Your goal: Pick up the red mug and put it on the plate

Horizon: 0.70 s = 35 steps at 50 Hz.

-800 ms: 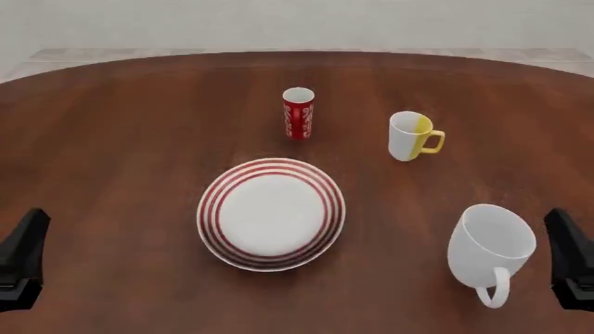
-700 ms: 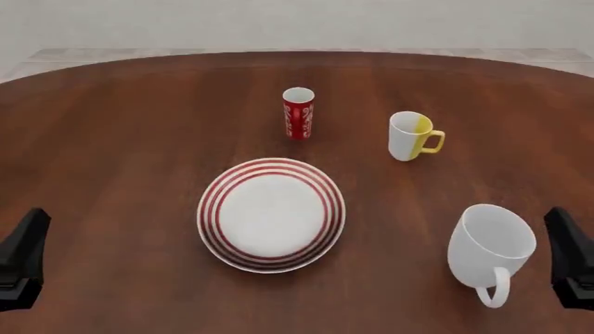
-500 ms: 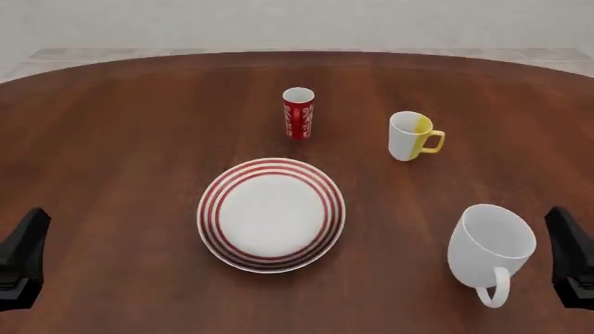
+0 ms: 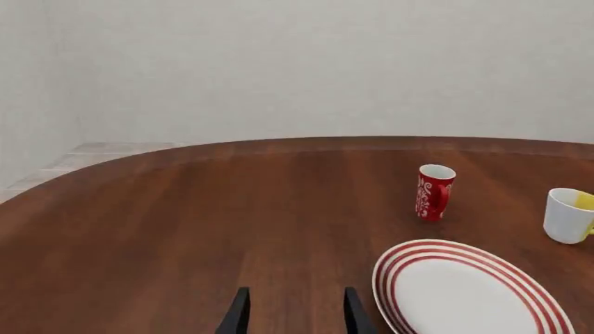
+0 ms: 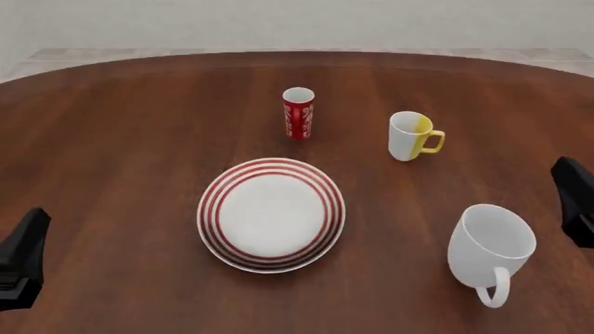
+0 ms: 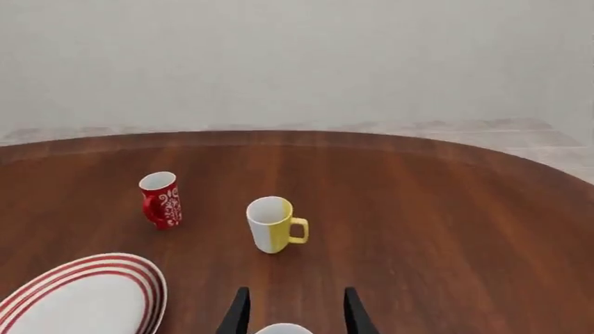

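The red mug (image 5: 298, 113) stands upright on the far middle of the table, narrow, with a white swirl pattern and a white inside; it also shows in both wrist views (image 4: 435, 193) (image 6: 161, 200). The plate (image 5: 271, 214), white with red rings, lies nearer, just in front of the mug, and holds nothing. My left gripper (image 5: 33, 226) sits at the near left edge, open (image 4: 295, 320), with nothing between its fingers. My right gripper (image 5: 571, 184) is at the right edge, open (image 6: 295, 320), well away from the mug.
A white mug with a yellow handle (image 5: 410, 136) stands right of the red mug. A large plain white mug (image 5: 489, 247) sits near right, close to my right gripper; its rim (image 6: 283, 328) shows below the right fingers. The table's far edge (image 5: 297, 54) curves.
My right gripper has moved up. The left gripper, the mugs and the plate have not moved.
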Each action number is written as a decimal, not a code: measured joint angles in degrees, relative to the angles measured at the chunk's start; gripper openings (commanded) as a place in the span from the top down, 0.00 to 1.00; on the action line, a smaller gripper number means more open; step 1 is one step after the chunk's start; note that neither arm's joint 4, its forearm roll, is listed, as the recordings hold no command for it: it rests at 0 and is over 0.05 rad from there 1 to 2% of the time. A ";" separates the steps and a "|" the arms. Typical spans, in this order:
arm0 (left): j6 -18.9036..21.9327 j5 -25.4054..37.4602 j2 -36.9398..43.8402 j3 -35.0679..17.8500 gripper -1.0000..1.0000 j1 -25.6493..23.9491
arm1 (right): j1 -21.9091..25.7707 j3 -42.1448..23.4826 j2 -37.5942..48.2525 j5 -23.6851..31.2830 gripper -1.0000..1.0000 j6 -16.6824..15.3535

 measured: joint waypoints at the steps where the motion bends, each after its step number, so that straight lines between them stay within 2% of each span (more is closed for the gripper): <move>1: 0.00 0.00 0.00 0.00 0.00 0.00 | -0.07 -0.84 1.13 0.08 0.00 -0.08; 8: 0.00 0.00 0.00 0.00 0.00 0.00 | -1.20 -7.77 9.51 1.96 0.00 -0.98; 15: 0.00 0.00 0.00 0.00 0.00 0.00 | -1.24 -16.07 16.77 5.17 0.00 -0.06; 27: 0.00 0.00 0.01 0.00 0.00 0.00 | 2.52 -28.35 27.60 9.25 0.00 2.83; 35: 0.00 0.00 0.00 0.00 0.00 0.00 | 5.07 -35.83 34.20 11.83 0.00 3.34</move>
